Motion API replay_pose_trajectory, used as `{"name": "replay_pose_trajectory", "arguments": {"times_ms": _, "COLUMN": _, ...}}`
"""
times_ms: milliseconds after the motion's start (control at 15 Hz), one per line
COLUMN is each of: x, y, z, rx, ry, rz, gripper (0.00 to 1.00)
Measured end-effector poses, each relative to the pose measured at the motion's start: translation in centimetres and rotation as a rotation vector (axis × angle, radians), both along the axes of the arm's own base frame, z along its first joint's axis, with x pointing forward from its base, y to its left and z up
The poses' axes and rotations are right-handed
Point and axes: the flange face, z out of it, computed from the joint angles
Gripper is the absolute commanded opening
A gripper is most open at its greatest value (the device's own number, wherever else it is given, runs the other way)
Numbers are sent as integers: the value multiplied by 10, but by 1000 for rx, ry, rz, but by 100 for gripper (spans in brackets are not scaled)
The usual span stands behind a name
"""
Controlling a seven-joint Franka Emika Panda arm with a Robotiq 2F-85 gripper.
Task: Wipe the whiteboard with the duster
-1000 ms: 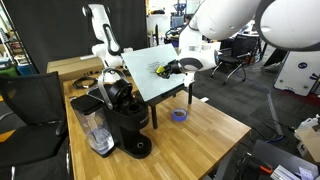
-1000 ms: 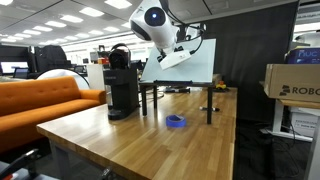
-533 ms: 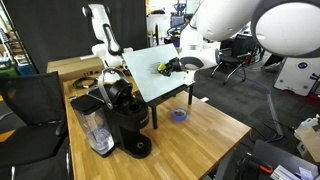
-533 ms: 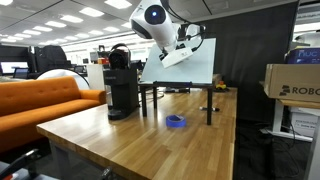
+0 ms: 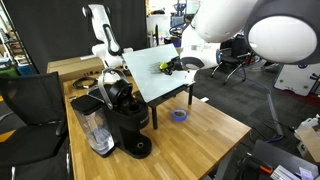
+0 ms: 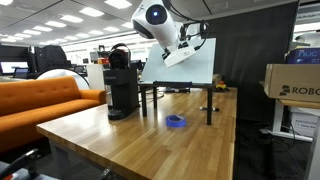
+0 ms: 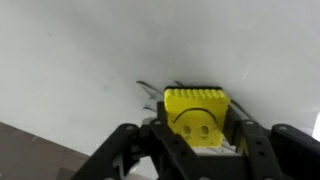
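Duster (image 7: 197, 115), a bright yellow block with a ridged upper edge and a dark smiling-face mark on its flat face, sits clamped between the black fingers (image 7: 160, 140) of the end effector (image 7: 198, 142). The jaws stand closed on its two sides. Its far end looks to rest against the whiteboard (image 7: 90, 50), though the wrist view does not settle whether it truly touches. That surface is smooth, pale and glossy, and a few thin dark scribble lines (image 7: 150, 92) lie just beside the block's left corner.

In an exterior view the duster (image 5: 162, 68) shows as a small yellow spot on the upper part of the tilted whiteboard (image 5: 150, 88), with the dark end effector (image 5: 172, 66) just to its side. The arm (image 5: 230, 25) behind it is made of large, rounded white shells. In an exterior view the end effector (image 6: 182, 55) meets the slanted board (image 6: 200, 66) near its upper left part, beneath the bulbous white arm (image 6: 155, 18); the block itself cannot be made out there.

The flat rectangular panel stands on thin black easel legs (image 6: 209, 103) upon a wooden table (image 6: 150, 135) with a visible grain. A small blue tape roll (image 6: 176, 122) lies flat on the wood near the legs. A boxy black coffee machine (image 5: 125, 120) stands beside a clear jug (image 5: 95, 128) at the table's (image 5: 205, 128) other end.
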Motion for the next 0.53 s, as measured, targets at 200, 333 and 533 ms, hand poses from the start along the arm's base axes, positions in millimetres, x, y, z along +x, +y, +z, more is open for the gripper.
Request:
{"name": "replay_pose_trajectory", "arguments": {"times_ms": 200, "x": -2, "y": -8, "z": -1, "rx": -6, "ry": -2, "rz": -20, "gripper": 28}}
{"name": "replay_pose_trajectory", "arguments": {"times_ms": 333, "x": -4, "y": -15, "z": -4, "rx": -10, "ry": 0, "rz": -37, "gripper": 28}}
{"name": "replay_pose_trajectory", "arguments": {"times_ms": 533, "x": -7, "y": -25, "z": -6, "rx": -17, "ry": 5, "rz": -54, "gripper": 28}}
